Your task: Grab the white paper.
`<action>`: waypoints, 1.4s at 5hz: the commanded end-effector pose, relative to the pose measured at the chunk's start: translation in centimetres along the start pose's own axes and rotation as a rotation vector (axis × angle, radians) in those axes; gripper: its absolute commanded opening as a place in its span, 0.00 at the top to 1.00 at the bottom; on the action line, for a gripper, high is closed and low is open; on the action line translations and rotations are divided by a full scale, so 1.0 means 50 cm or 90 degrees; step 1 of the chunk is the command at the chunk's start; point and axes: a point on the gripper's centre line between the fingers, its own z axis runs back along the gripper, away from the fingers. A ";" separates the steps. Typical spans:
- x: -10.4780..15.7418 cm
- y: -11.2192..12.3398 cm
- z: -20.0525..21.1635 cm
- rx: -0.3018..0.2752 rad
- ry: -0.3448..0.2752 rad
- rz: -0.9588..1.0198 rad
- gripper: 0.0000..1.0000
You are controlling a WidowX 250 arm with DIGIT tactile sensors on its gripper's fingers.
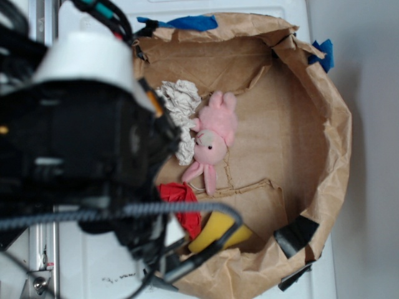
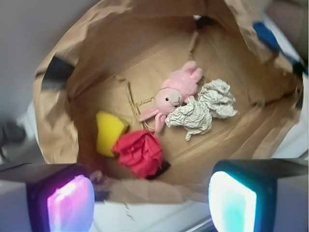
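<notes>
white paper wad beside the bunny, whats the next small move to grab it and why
Probably move the open tool forward and down over the white paper. The wrist view shows the paper far ahead, untouched, touching the pink bunny, so approach from its bunny-free side.

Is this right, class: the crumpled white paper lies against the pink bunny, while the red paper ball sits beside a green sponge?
Not quite. The sponge beside the red paper ball is yellow, not green, as the wrist view shows. The white paper does lie against the pink bunny.
</notes>
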 end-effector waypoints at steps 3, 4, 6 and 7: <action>0.072 0.082 -0.132 0.130 -0.003 0.355 0.00; 0.079 0.101 -0.160 0.158 -0.005 0.367 0.00; 0.084 0.108 -0.174 0.166 0.001 0.365 0.00; 0.084 0.108 -0.174 0.166 0.001 0.365 0.00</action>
